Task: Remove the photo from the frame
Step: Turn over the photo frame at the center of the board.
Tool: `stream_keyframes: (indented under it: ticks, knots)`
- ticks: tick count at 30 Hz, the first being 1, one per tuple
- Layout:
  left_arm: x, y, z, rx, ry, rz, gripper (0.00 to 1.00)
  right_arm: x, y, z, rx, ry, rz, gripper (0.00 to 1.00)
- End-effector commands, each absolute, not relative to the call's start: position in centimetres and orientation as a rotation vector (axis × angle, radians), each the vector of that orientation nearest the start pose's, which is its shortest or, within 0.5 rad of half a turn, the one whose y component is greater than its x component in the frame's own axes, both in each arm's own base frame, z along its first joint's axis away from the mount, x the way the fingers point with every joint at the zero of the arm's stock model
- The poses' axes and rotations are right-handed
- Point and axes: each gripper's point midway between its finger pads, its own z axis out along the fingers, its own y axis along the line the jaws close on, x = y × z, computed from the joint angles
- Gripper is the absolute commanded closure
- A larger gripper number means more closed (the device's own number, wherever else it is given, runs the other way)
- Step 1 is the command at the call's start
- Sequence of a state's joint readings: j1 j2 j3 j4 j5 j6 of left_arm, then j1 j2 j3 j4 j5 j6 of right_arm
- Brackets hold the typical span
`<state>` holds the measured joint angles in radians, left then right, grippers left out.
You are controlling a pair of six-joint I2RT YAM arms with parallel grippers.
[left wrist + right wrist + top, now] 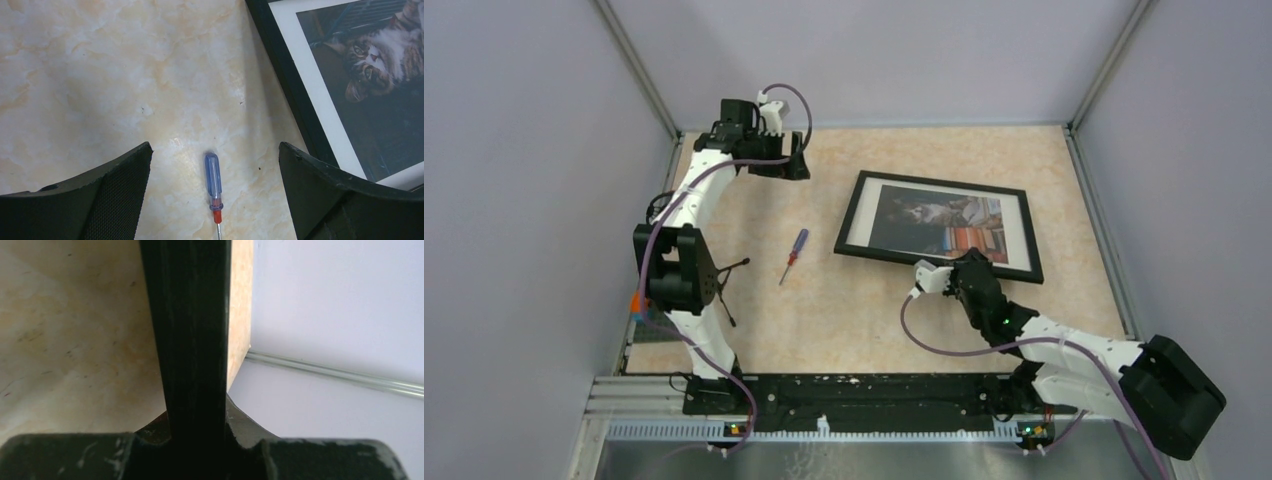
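The left gripper (pixel 786 165) hangs over the far left corner of the table (pixel 864 320). Its jaws are wide open and hold nothing. A little blue screwdriver (pixel 793 256) lies near the middle. The black frame (pixel 287 75) is tilted, its near edge held up off the table, toward the far right corner, with the cat photo (pixel 939 222) inside. The right gripper (pixel 972 262) pinches the frame's near edge.

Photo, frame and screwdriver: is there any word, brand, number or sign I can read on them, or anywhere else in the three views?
No legible text in any view.
On the photo: the book spines show only as coloured bands in the top view, too small to read.
On the screwdriver: blue handle, no marking visible.
On the frame: plain black, no label.
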<state>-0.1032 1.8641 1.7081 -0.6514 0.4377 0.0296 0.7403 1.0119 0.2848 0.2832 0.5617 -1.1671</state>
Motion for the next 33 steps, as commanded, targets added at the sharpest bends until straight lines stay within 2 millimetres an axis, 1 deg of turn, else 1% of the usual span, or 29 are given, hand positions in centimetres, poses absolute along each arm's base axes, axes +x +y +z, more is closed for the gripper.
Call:
stream_keyframes:
  ticks: [1,7,15,19,20,21,23,26,29,31,33]
  knots:
    - [46.4,-12.1,19.3,0.376,2.305,-0.558,0.01,28.8,11.4,13.0,-1.269,1.375,-0.694,1.0]
    - [45.5,-12.5,18.6,0.402,2.315,-0.597,0.01,27.3,11.2,9.7,-1.347,1.369,-0.659,1.0]
    - [45.0,-12.7,18.2,0.426,2.321,-0.62,0.01,25.9,11.4,6.3,-1.465,1.414,-0.594,1.0]
    - [44.8,-12.9,18.0,0.432,2.323,-0.632,0.01,25.2,11.8,4.8,-1.545,1.443,-0.548,0.89]
    - [44.8,-12.8,18.0,0.431,2.322,-0.631,0.01,25.1,11.8,4.5,-1.559,1.454,-0.543,0.84]
    - [44.9,-12.9,18.1,0.434,2.32,-0.629,0.01,24.9,11.9,4.2,-1.571,1.466,-0.53,0.77]
    - [44.9,-12.8,18.1,0.434,2.32,-0.625,0.01,24.5,12.1,3.5,-1.619,1.499,-0.495,0.58]
    - [44.9,-12.8,18.1,0.435,2.322,-0.625,0.01,23.5,13.3,3.1,-1.68,1.535,-0.387,0.31]
    - [44.8,-12.8,17.9,0.438,2.331,-0.634,0.01,21.3,14.5,2.3,-1.795,1.572,-0.219,0.26]
    - [44.6,-13.0,17.7,0.451,2.335,-0.643,0.01,19.7,15.3,2.4,-1.86,1.575,-0.096,0.22]
    - [44.1,-13.1,17.6,0.473,2.342,-0.658,0.01,18.2,16.4,3.0,-1.901,1.567,0.029,0.21]
